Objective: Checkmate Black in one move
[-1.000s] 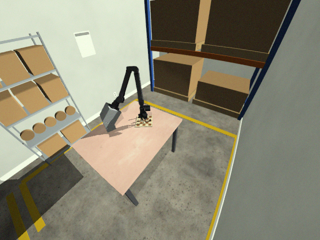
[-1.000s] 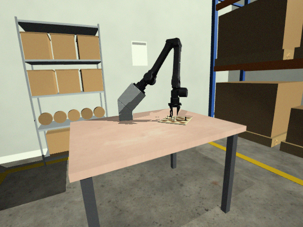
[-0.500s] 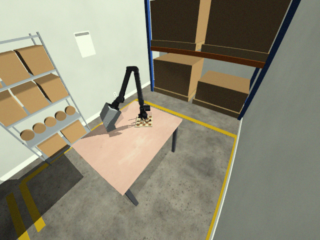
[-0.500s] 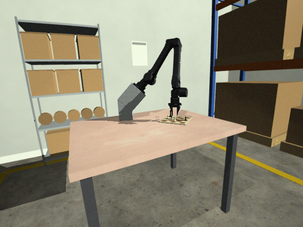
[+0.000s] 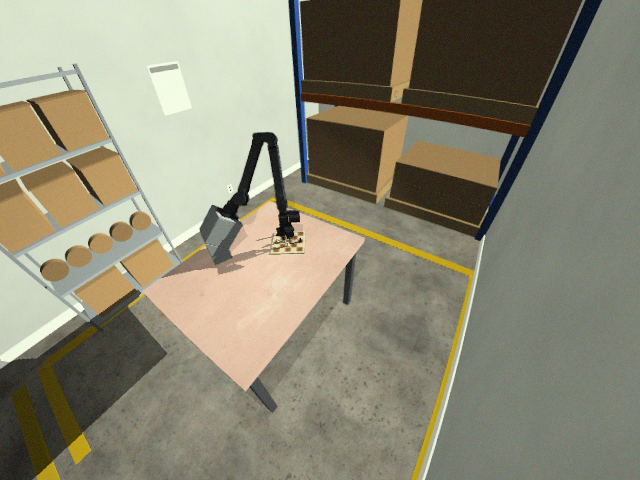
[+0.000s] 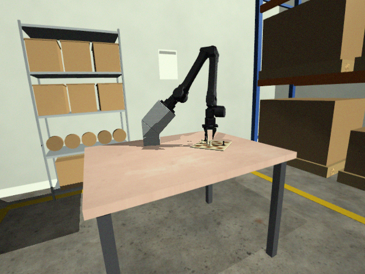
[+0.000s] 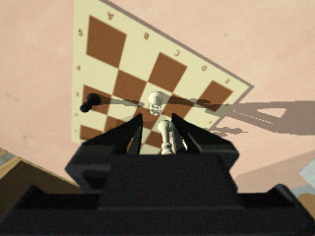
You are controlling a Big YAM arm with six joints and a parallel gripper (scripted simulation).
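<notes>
The small chessboard [image 7: 148, 79] lies on the pink table and also shows in the top and exterior views [image 5: 287, 243] [image 6: 211, 144]. My gripper [image 7: 157, 117] hangs low over the board's near rows, also visible from the side [image 6: 209, 136]. Its fingers are partly open around a slim white piece [image 7: 166, 136], which stands between them; I see no squeeze on it. Another white piece [image 7: 156, 101] with a round head stands just beyond the fingertips. A black pawn [image 7: 89, 104] stands near the board's left edge. The squares under the gripper body are hidden.
The arm's grey base block [image 6: 155, 124] stands on the table left of the board. A metal shelf with boxes [image 6: 73, 88] and a blue rack with large cartons [image 6: 309, 88] stand off the table.
</notes>
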